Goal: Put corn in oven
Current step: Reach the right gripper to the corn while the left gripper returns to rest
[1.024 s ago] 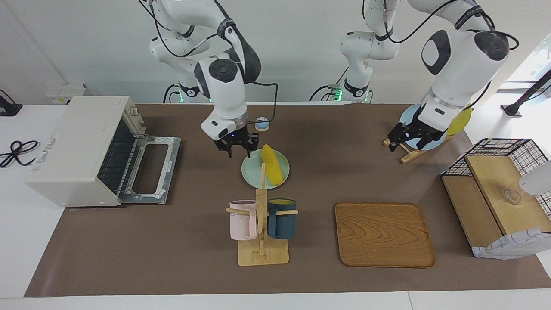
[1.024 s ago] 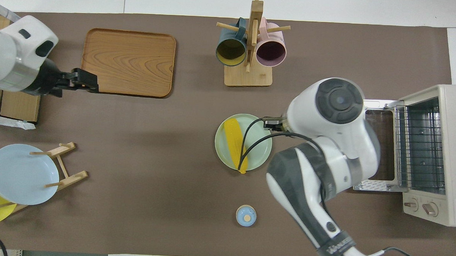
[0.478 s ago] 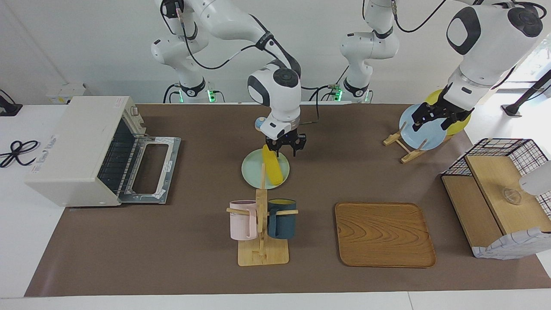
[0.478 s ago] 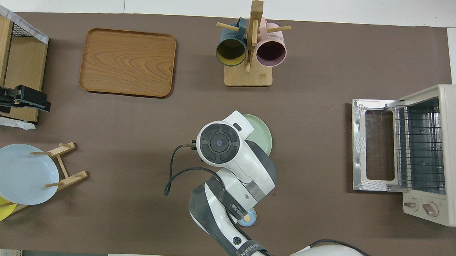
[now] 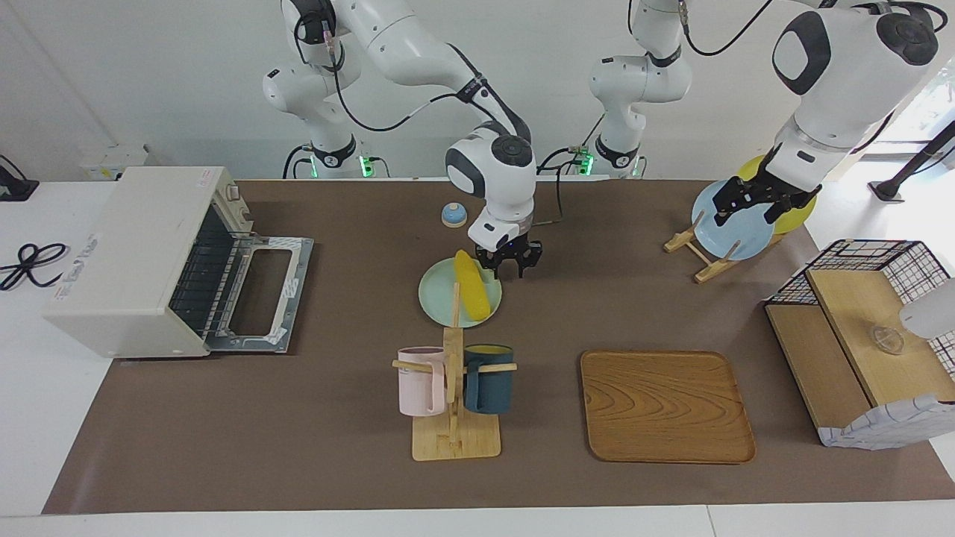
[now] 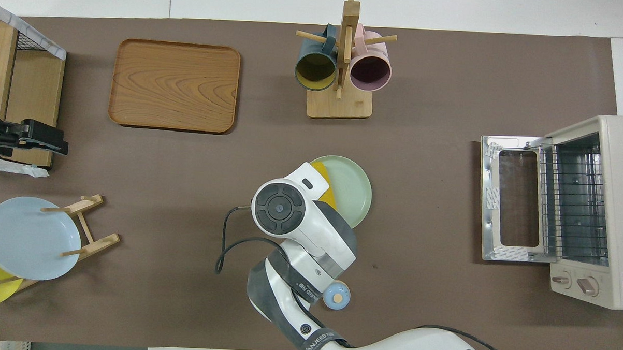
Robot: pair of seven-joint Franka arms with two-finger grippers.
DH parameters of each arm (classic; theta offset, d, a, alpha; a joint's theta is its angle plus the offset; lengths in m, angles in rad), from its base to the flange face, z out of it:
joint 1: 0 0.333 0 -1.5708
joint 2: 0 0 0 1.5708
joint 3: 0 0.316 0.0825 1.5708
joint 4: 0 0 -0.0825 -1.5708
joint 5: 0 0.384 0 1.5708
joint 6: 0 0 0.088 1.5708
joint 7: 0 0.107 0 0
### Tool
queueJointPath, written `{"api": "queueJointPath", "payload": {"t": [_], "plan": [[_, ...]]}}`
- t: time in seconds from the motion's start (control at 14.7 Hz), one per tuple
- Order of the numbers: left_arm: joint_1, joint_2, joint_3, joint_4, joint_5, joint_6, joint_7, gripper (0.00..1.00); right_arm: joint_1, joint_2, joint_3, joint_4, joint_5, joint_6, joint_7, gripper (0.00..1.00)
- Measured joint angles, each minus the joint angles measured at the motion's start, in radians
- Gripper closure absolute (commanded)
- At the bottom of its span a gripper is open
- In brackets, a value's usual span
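The yellow corn (image 5: 471, 292) lies on a pale green plate (image 5: 440, 298) in the middle of the table. My right gripper (image 5: 510, 266) is open and hangs low beside the corn, over the plate's edge toward the left arm's end. In the overhead view the right arm covers most of the corn (image 6: 324, 185). The off-white oven (image 5: 127, 253) stands at the right arm's end with its door (image 5: 261, 287) dropped open and the wire rack showing (image 6: 575, 200). My left gripper (image 5: 746, 210) is open and empty, up near the wire-and-wood shelf basket.
A mug rack (image 5: 453, 388) with a pink and a dark blue mug stands farther from the robots than the plate. A wooden tray (image 5: 666, 406), a plate rack (image 5: 701, 257) with a blue and a yellow plate, a wire-and-wood shelf basket (image 5: 865, 335) and a small blue knob (image 5: 453, 215) are also here.
My right gripper has swung from the oven side of the plate across the corn to its other side and come lower. My left arm has lifted and drawn back toward the shelf basket.
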Motion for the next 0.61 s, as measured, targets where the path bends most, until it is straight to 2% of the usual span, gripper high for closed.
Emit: {"api": "queueJointPath", "payload": {"t": [0.14, 0.2, 0.34, 0.61], "plan": [[0.0, 0.001, -0.009, 0.001, 0.0, 0.007, 0.001, 0.0, 0.0, 0.0, -0.001, -0.012, -0.003, 0.013, 0.0, 0.71], [0.0, 0.004, -0.013, 0.001, 0.0, 0.011, 0.001, 0.0, 0.0, -0.001, -0.001, -0.012, -0.004, 0.014, 0.0, 0.62], [0.0, 0.007, -0.015, 0.0, 0.0, 0.016, 0.001, 0.0, 0.0, -0.001, -0.001, -0.012, -0.004, 0.016, 0.0, 0.53], [0.0, 0.008, -0.015, 0.0, 0.0, 0.016, 0.001, 0.0, -0.001, -0.001, -0.002, -0.014, -0.005, 0.019, 0.0, 0.53]]}}
